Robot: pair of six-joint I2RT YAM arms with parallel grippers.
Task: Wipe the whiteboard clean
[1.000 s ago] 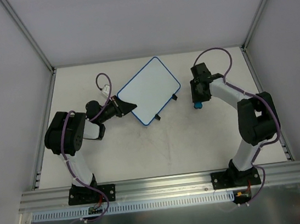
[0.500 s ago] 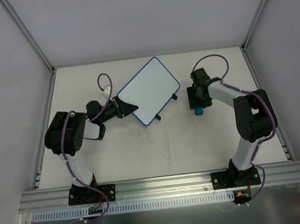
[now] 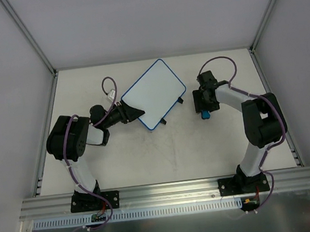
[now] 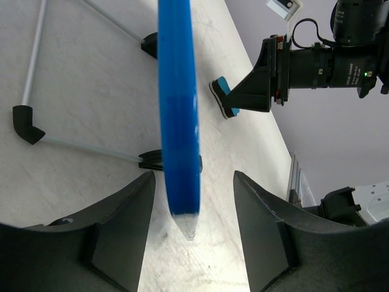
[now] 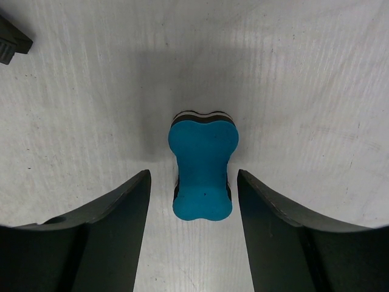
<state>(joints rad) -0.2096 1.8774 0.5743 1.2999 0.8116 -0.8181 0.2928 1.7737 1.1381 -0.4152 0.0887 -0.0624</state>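
Overhead, the small rectangular whiteboard with a blue rim and rounded corners (image 3: 153, 94) is seen lying on the pale tabletop (image 3: 177, 153), turned askew, toward 12 o'clock from the table's middle. No writing can be made out on its white face. Two of its small black feet (image 3: 181, 100) are seen poking out along the edge facing 4 o'clock.

The left gripper (image 3: 135, 112) is placed at the board's 8 o'clock edge, near a corner. In the left wrist view the blue rim is seen edge-on, running from 12 o'clock down to the gap between the two dark fingers (image 4: 115, 237). The fingers are spread, with the rim between them; a sliver of table is visible on either side, wider on the 3 o'clock side, so no pinch is shown. Thin grey wire legs (image 4: 85, 149) ending in black feet are seen under the board at 9 o'clock of the rim.

The right gripper (image 3: 204, 108) is held low over a small bone-shaped blue eraser block with a dark underlayer (image 5: 202, 167), which lies on the table at 4 o'clock of the board, apart from it. In the right wrist view the block is framed between the parted fingers (image 5: 103, 237), with bare table showing on both sides, so it is not gripped.
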